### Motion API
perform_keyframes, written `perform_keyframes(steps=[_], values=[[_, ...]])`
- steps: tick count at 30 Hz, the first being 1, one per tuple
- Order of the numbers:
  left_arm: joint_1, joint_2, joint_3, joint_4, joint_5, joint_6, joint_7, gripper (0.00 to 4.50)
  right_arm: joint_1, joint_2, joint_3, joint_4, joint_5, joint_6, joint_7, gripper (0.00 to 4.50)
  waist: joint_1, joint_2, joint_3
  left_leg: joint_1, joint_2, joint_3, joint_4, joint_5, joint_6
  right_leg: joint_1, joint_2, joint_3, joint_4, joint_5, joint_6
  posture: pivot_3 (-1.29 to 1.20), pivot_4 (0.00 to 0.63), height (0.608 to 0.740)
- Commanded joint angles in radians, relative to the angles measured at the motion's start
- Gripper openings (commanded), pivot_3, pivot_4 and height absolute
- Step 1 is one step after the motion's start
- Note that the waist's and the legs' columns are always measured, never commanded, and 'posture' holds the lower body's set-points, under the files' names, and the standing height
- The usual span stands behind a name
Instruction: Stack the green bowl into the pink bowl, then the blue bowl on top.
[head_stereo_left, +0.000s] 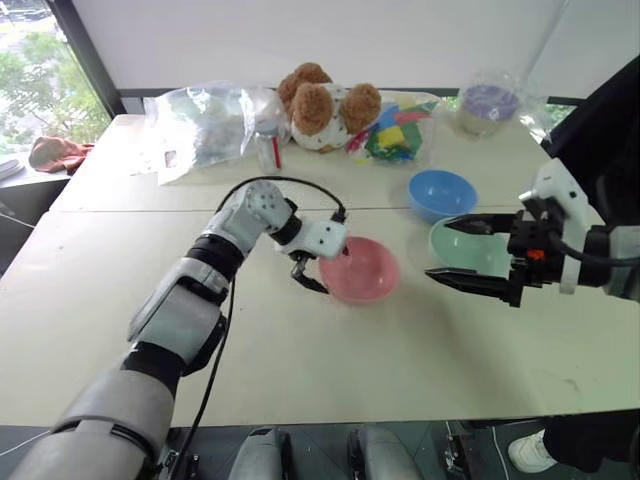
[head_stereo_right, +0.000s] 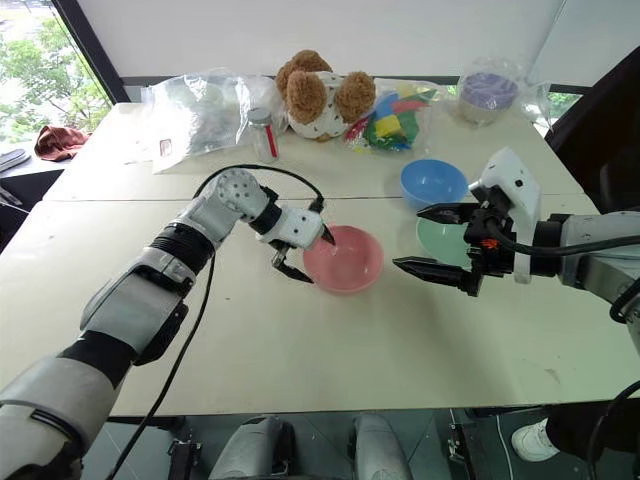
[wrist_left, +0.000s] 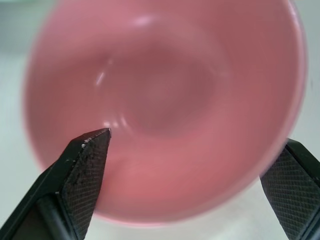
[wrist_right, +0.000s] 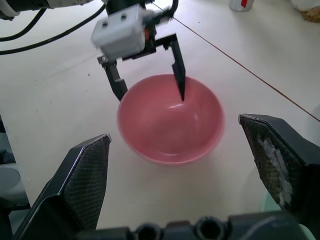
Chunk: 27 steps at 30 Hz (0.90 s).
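Head views: the green bowl (head_stereo_left: 462, 246) is seen on the worktop (head_stereo_left: 330, 370), right of the pink bowl (head_stereo_left: 360, 270) and directly behind the right gripper (head_stereo_left: 462, 254), whose jaws are spread wide; that arm is judged nearer. The blue bowl (head_stereo_left: 442, 193) is set just beyond.

Left wrist view: the left gripper (wrist_left: 192, 175) is shown with jaws wide, straddling the pink rim.

Right wrist view: the pink bowl is seen ahead between wide jaws.

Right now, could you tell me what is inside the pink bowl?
No bowl is inside the pink bowl; only one finger of the open left gripper dips over its rim. Its visible interior is bare.
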Motion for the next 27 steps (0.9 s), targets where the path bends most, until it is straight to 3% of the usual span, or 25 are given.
perform_keyframes(steps=[1,8,14,20,27], values=[[-0.068,0.027,0.133,-0.084,-0.142,0.150,-0.032,4.46,-0.026,-0.010,0.005,0.007,0.001,-0.027,0.006,4.50,-0.001,0.000,0.000,0.000,0.000,0.000,0.000,0.000,0.000,0.000,0.000,0.000,0.000,0.000,0.000,0.00,0.150,0.740],[-0.020,0.180,0.286,-0.320,-0.333,0.548,-0.081,4.46,-0.041,-0.012,0.049,0.058,-0.031,-0.072,0.036,4.50,-0.009,0.000,0.000,0.001,0.001,0.000,0.000,0.000,0.000,0.000,0.001,0.000,0.001,0.000,0.000,0.00,0.150,0.740],[0.230,0.398,0.332,-0.713,-0.481,0.862,-0.127,4.46,-0.041,-0.026,0.076,0.092,-0.061,-0.102,0.069,4.50,-0.006,0.001,0.000,0.001,0.002,-0.001,0.000,0.001,-0.002,0.000,0.000,0.001,0.001,0.000,0.000,0.00,0.150,0.740],[0.437,0.543,0.399,-0.960,-0.605,1.040,-0.079,4.46,-0.025,-0.040,0.084,0.136,-0.102,-0.138,0.103,4.50,0.000,0.000,0.000,0.001,0.001,-0.001,0.001,0.001,-0.002,0.001,-0.002,0.002,0.001,0.000,0.000,0.00,0.150,0.740],[0.582,0.603,0.477,-1.105,-0.714,1.139,0.017,4.46,-0.004,-0.061,0.083,0.169,-0.147,-0.156,0.124,4.50,-0.004,0.000,0.000,0.001,0.001,-0.001,0.001,0.001,-0.002,0.001,-0.002,0.002,0.001,0.000,0.000,0.00,0.150,0.740]])
